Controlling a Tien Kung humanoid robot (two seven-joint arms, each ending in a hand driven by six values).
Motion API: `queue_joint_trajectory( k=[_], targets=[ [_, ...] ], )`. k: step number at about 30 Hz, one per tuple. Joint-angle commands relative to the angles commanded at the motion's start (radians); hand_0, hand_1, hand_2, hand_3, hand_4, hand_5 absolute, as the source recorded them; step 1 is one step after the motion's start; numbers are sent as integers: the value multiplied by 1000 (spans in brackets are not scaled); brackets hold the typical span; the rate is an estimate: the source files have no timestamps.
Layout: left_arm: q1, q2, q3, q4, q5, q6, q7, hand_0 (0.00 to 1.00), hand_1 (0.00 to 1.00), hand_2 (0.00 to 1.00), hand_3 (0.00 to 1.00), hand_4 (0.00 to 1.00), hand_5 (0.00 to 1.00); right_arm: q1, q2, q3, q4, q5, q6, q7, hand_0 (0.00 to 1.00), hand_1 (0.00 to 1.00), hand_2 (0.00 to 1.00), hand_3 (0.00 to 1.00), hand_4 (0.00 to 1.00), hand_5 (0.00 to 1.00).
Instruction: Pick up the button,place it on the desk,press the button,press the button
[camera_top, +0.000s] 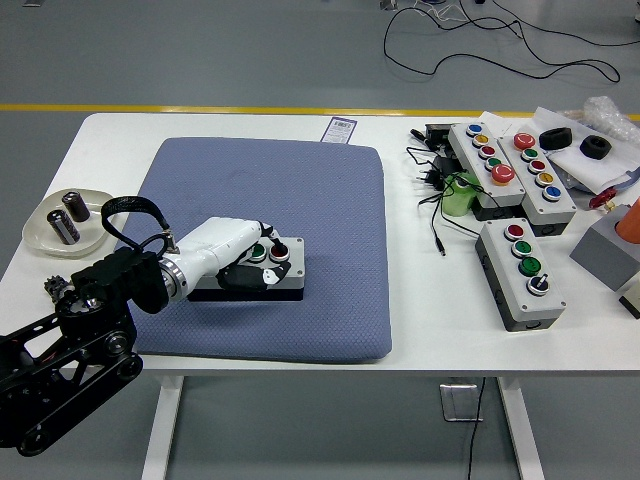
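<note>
A grey button box with a green and a red button lies on the blue pad, left of centre. My left hand, white with black fingers, rests low on top of the box. Its fingers are curled over the buttons, one fingertip touching down at the red button. The hand covers most of the box's left half. My right hand is out of the picture.
Three more button boxes lie at the right with black cables and a green object. A white dish with two batteries stands at the left edge. Grey and orange items lie far right.
</note>
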Motion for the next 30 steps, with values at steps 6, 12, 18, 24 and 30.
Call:
queue_joint_trajectory(
  k=[6, 12, 18, 24, 30],
  targets=[
    [11, 0, -27, -26, 7, 16, 3, 2, 2, 2, 649, 593, 735, 0, 0, 1, 0, 0, 0, 0, 652, 648, 680, 593, 435, 303],
    [27, 2, -62, -49, -14, 77, 19, 2, 2, 2, 621, 589, 753, -2, 0, 2, 0, -1, 0, 0, 651, 648, 680, 593, 435, 305],
    [58, 12, -82, -70, -9, 101, 21, 2, 2, 2, 592, 588, 754, -4, 1, 5, 0, -4, 0, 0, 652, 648, 680, 593, 436, 305],
    [91, 26, -88, -77, -6, 104, 23, 2, 2, 2, 576, 589, 755, -4, 3, 9, 0, -4, 0, -2, 651, 649, 680, 593, 436, 305],
    [100, 33, -86, -72, -3, 94, 29, 2, 2, 2, 573, 590, 755, -7, 3, 7, 0, -5, 0, -4, 651, 648, 680, 592, 436, 306]
  ],
)
